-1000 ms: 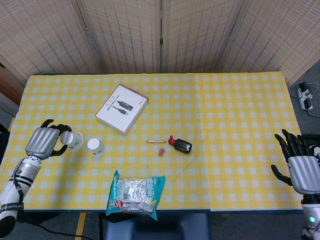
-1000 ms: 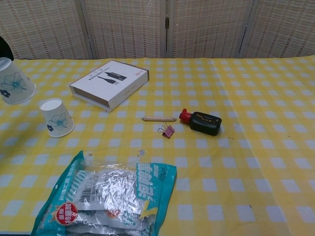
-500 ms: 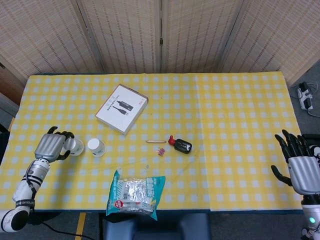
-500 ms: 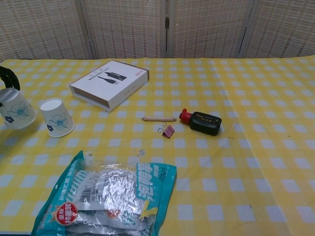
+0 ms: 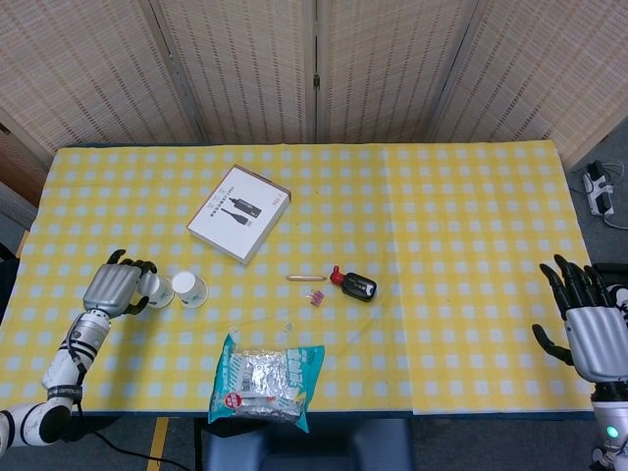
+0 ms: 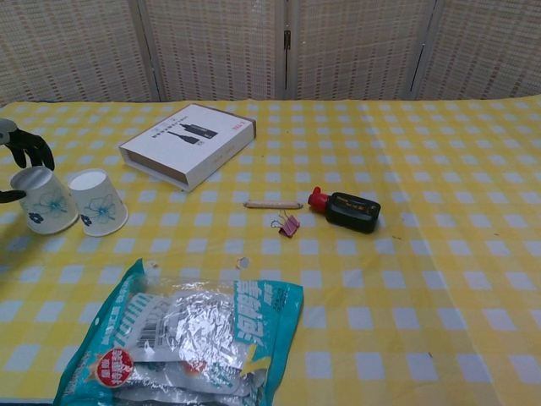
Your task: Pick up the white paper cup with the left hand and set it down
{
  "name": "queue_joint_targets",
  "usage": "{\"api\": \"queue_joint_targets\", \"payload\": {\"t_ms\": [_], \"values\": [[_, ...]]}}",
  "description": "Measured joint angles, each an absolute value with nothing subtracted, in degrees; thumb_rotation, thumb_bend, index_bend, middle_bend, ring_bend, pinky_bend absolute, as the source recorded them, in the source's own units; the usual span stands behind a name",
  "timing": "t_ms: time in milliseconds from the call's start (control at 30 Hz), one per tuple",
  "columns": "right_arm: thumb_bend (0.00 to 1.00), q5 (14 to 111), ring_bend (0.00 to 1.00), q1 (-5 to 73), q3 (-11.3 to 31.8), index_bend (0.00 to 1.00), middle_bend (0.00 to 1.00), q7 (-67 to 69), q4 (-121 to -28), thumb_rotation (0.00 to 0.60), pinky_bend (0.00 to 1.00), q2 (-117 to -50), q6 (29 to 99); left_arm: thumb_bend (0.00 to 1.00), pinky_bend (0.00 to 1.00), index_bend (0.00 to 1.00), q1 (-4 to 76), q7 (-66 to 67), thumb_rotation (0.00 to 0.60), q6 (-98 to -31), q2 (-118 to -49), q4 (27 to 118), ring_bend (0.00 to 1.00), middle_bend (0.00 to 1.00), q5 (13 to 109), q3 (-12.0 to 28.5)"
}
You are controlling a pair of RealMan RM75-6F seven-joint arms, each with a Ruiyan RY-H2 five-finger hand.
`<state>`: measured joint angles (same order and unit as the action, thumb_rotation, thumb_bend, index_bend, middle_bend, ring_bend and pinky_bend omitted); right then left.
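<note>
Left hand (image 5: 116,289) wrapped around white paper cup (image 6: 46,199) (upright), beside second cup (image 6: 98,201)

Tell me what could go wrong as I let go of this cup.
1. The held cup stands right beside the second cup; opening the left hand could nudge either one over.
2. The held cup stands upright on the table but might tip on release.

Staged test room, woven folding screens (image 5: 314,69), table in yellow checked cloth (image 5: 461,245), power strip (image 5: 599,188) on floor
</note>
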<state>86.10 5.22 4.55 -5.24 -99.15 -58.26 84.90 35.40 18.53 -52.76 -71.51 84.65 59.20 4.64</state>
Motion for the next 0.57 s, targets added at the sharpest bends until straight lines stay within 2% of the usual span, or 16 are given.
{"api": "queue_joint_targets", "payload": {"t_ms": [100,267,567], "values": [[0.34,86.1,0.04,5.3,4.5,0.00,0.00,-5.2,-99.2,0.600,0.00,-58.2,84.7,0.46,0.07,0.10,35.4,19.2,0.600,-53.0,-71.6,85.0,0.14,0.19,58.8,4.7],[0.34,85.7,0.04,5.3,4.6,0.00,0.00,-4.9,-99.1,0.600,0.00,-58.2,84.5,0.45,0.05,0.05,34.8,18.7,0.600,-54.5,-70.3,87.3,0.12,0.17,58.8,5.1],[0.34,84.4,0.04,5.9,4.7,0.00,0.00,-1.9,-97.5,0.600,0.00,-58.4,82.6,0.45,0.05,0.12,30.0,17.2,0.600,-65.1,-66.8,91.8,0.12,0.17,60.1,6.1]]}}
